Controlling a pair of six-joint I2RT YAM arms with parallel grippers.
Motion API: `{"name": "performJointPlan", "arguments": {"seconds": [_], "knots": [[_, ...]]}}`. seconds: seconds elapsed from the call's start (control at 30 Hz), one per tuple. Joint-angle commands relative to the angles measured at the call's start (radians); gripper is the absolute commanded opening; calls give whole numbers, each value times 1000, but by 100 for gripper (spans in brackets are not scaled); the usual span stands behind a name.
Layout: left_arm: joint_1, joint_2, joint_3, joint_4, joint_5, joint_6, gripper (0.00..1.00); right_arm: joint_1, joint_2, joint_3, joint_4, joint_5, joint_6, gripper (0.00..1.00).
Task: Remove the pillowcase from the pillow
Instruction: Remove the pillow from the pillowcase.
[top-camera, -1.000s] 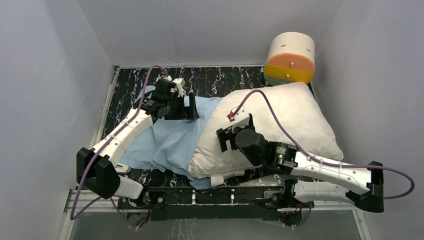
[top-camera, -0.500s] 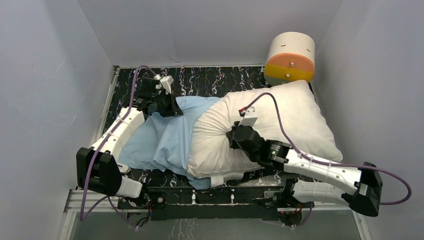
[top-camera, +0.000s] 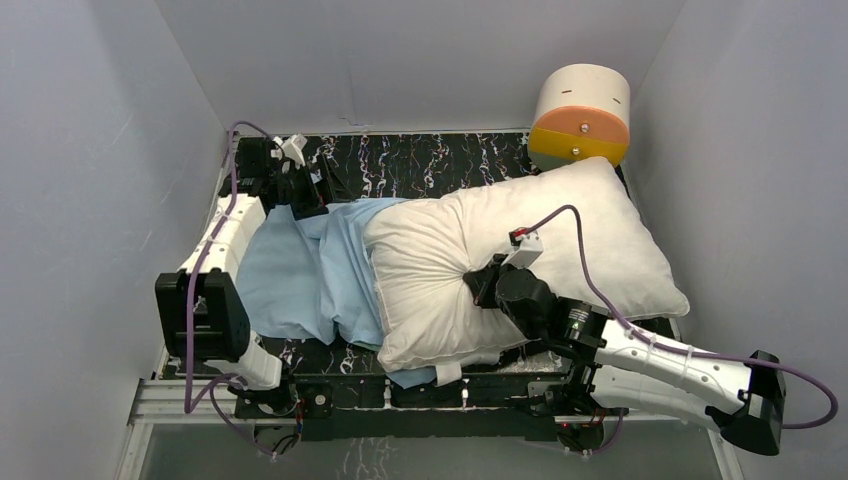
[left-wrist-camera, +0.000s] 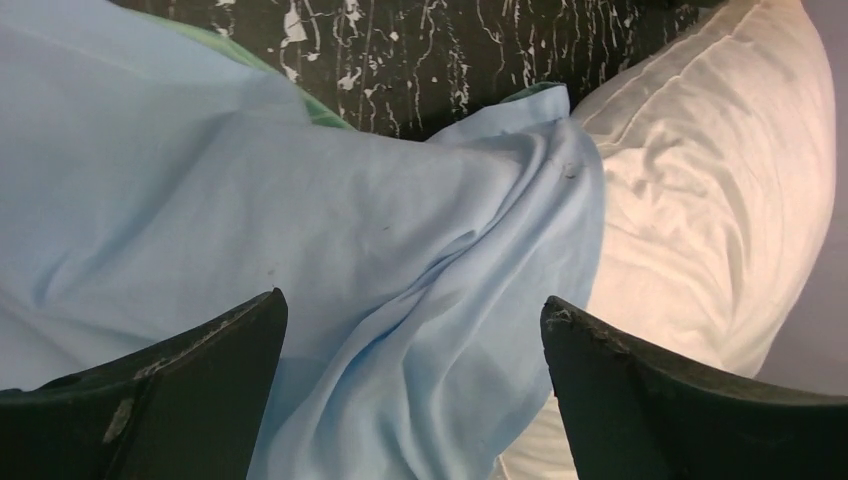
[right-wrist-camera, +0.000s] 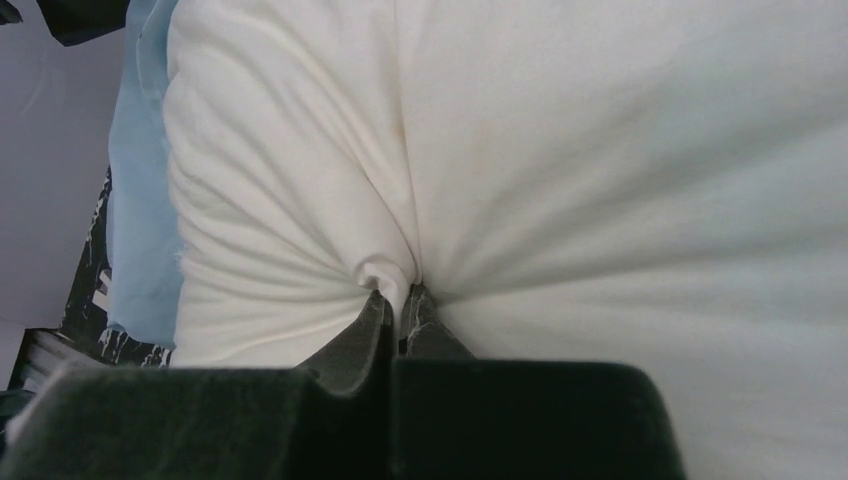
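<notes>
The white pillow (top-camera: 560, 225) lies across the mat, most of it bare. The light blue pillowcase (top-camera: 295, 270) is bunched at its left end and lies beside and partly under that end; a mint-green edge shows in the left wrist view. My right gripper (top-camera: 478, 284) is shut on a pinched fold of the pillow (right-wrist-camera: 600, 150), the fabric puckering round its fingertips (right-wrist-camera: 372, 312). My left gripper (top-camera: 312, 192) is at the far left corner, open, above the pillowcase (left-wrist-camera: 330, 230), with nothing between its fingers (left-wrist-camera: 200, 400).
A cream-and-orange drum (top-camera: 580, 118) stands at the back right, touching the pillow's far corner. Grey walls close in on the left, back and right. The black marbled mat (top-camera: 420, 165) shows behind the pillow.
The left gripper let go of the pillowcase, opened and drew back to the far left corner. The right gripper moved down and shut on the pillow; the pillow stayed about where it was.
</notes>
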Motion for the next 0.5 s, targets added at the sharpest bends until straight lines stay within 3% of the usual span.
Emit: {"name": "performJointPlan", "arguments": {"seconds": [0.0,0.2,0.27,0.4,0.47], "knots": [[-4,83,98,0,167,47,98,-10,81,19,-134,34,-33,2],[-48,277,191,-9,284,29,98,-10,122,48,-80,29,-104,11],[-60,329,185,-11,271,27,92,-10,128,59,-71,30,-117,12],[-56,321,117,14,128,16,48,-10,136,86,-92,59,-126,14],[-43,272,73,47,35,-2,20,-10,137,100,-136,100,-111,13]]}}
